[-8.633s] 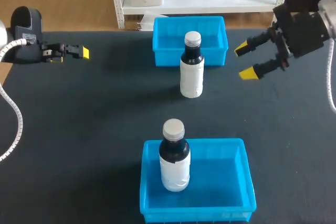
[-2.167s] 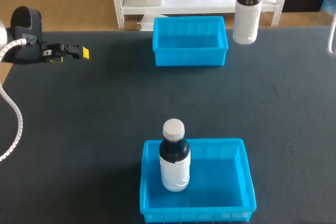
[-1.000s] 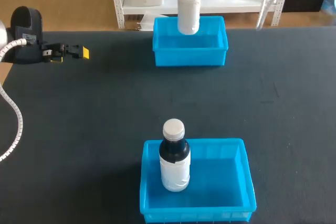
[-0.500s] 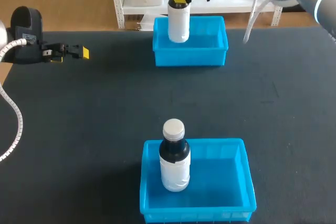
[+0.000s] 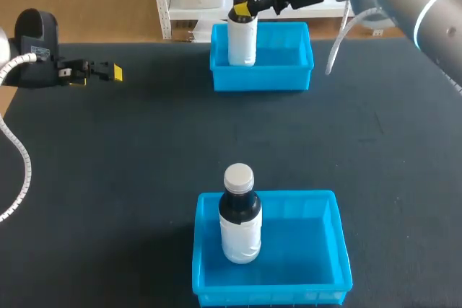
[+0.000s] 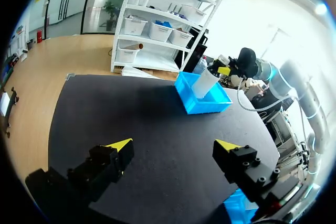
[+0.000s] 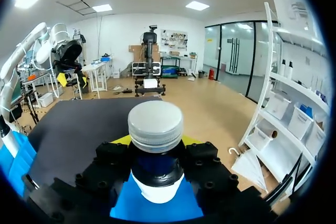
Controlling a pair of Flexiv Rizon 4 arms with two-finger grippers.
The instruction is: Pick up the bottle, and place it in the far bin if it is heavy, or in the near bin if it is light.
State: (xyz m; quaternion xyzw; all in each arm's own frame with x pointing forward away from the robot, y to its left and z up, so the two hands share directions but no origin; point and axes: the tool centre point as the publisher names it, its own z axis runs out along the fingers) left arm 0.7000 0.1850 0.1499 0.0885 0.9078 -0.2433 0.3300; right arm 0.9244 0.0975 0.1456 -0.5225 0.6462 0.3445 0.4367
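Note:
A white bottle (image 5: pixel 242 37) with a dark neck and silver cap hangs upright in the left part of the far blue bin (image 5: pixel 261 77), my right gripper (image 5: pixel 244 9) shut on its neck. In the right wrist view the bottle's cap (image 7: pixel 155 124) sits between the black fingers, with the bin's blue floor (image 7: pixel 157 208) below it. A second like bottle (image 5: pixel 239 214) stands in the near blue bin (image 5: pixel 317 283). My left gripper (image 5: pixel 110 71) stays open at the table's far left, well away from both bins; the left wrist view shows its yellow tips (image 6: pixel 121 144) spread apart over bare table.
The dark table mat (image 5: pixel 144 164) spreads between the two bins. In the left wrist view the far bin (image 6: pixel 202 98) and the held bottle (image 6: pixel 205 81) lie ahead of the open fingers, and a corner of the near bin (image 6: pixel 239 205) shows beside the fingers.
My right arm has carried the bottle from the table in front of the far bin into its left part. The left arm and the near bottle have not moved.

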